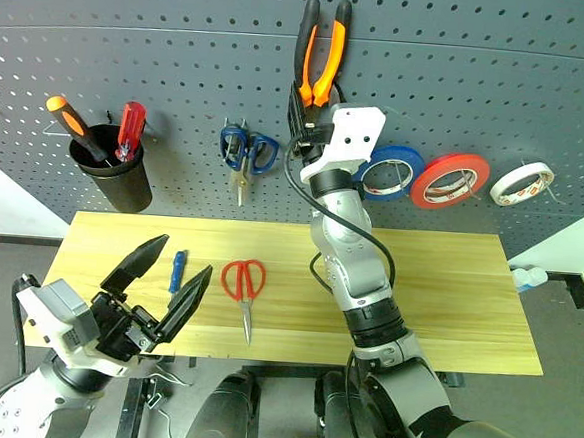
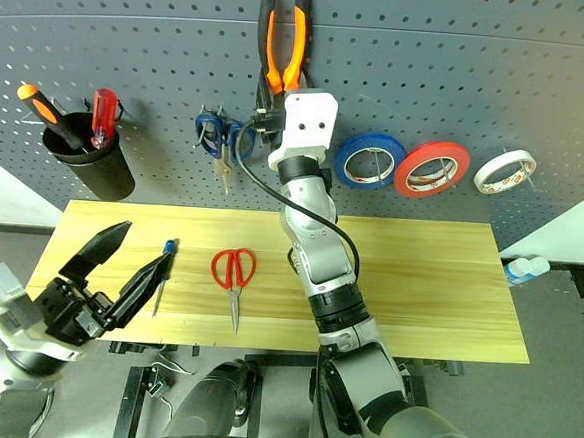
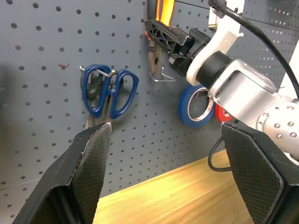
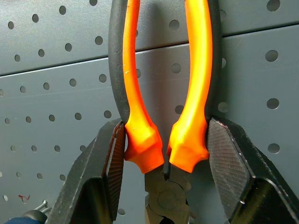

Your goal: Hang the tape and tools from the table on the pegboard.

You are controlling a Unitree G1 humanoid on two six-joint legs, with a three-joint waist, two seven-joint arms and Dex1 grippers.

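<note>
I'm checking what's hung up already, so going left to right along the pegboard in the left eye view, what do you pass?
Black cup holding orange and red screwdrivers → blue-handled scissors → orange-and-black pliers, clamped in the right gripper → blue tape roll → red tape roll → thin white tape roll.

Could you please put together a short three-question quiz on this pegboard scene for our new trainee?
1. True or false: the right tool is shut on the pliers.
2. Which task items lie on the table? A) red scissors and blue screwdriver B) white tape and pliers
3. Fill in: the left tool is ____.

Key: 1 true; 2 A; 3 open.
</note>
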